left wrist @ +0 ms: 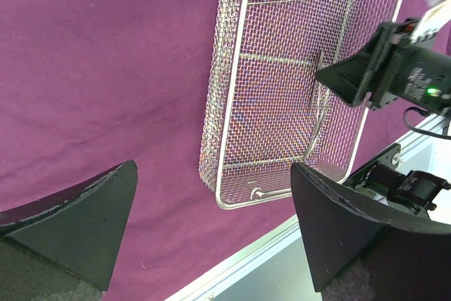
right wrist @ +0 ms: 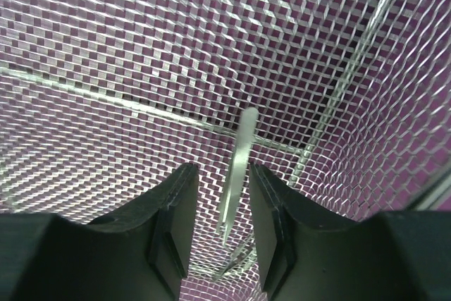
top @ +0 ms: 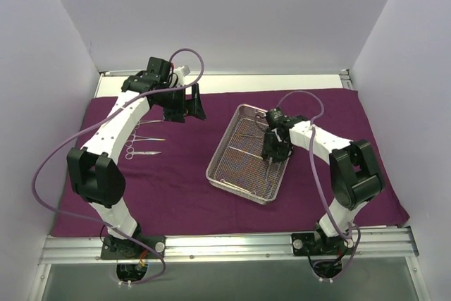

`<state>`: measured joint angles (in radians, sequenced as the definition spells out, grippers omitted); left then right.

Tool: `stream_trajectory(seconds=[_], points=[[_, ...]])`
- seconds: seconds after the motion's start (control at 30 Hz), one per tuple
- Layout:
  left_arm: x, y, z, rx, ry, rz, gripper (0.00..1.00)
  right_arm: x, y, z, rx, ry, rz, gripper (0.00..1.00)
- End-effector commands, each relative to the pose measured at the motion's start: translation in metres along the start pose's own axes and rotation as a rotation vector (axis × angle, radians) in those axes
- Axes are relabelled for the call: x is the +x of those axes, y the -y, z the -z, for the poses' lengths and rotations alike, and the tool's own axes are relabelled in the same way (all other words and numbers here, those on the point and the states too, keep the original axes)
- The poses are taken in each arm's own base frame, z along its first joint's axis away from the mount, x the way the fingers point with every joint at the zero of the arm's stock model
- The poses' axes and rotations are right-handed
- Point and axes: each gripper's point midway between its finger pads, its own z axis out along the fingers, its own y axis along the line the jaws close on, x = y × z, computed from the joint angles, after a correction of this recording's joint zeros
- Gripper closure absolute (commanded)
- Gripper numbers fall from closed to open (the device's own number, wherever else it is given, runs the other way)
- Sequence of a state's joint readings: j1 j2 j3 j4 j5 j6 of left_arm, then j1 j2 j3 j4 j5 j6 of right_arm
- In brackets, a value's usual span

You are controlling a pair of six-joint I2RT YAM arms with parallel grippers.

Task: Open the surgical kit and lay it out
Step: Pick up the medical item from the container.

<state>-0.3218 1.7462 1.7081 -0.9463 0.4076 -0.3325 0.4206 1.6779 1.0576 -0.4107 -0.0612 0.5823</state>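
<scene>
- Emptying the silver wire-mesh tray (top: 236, 163) on the dark purple cloth (top: 176, 195).
- Right gripper (right wrist: 222, 174) has its fingers narrow around a thin silver tool (right wrist: 243, 139); I cannot tell if they pinch it.
- Left gripper (left wrist: 211, 167): wide, empty.
- Next, probably: carry it beside the laid-out scissors (top: 141, 151).

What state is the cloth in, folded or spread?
Spread: the cloth lies flat and open, with the tray and loose instruments resting on it.
</scene>
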Motion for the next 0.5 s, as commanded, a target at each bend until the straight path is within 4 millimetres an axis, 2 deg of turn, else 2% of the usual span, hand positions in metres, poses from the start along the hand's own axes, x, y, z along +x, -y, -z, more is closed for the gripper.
stream_trajectory(seconds=[0.0, 0.27, 0.33, 0.47], points=[[-0.006, 0.002, 0.022, -0.01, 0.058, -0.016, 0.01, 0.024, 0.008, -0.006, 0.038, -0.07, -0.02, 0.66], [0.0, 0.0, 0.023, -0.015, 0.055, 0.006, 0.01, 0.032, 0.015, -0.012, 0.072, -0.091, -0.003, 0.66], [0.0, 0.0, 0.023, -0.017, 0.054, 0.01, 0.01, 0.033, 0.013, -0.018, 0.072, -0.102, 0.011, 0.7], [0.004, -0.002, 0.023, -0.017, 0.038, 0.016, 0.06, 0.028, 0.004, -0.018, 0.052, -0.092, 0.026, 0.88]])
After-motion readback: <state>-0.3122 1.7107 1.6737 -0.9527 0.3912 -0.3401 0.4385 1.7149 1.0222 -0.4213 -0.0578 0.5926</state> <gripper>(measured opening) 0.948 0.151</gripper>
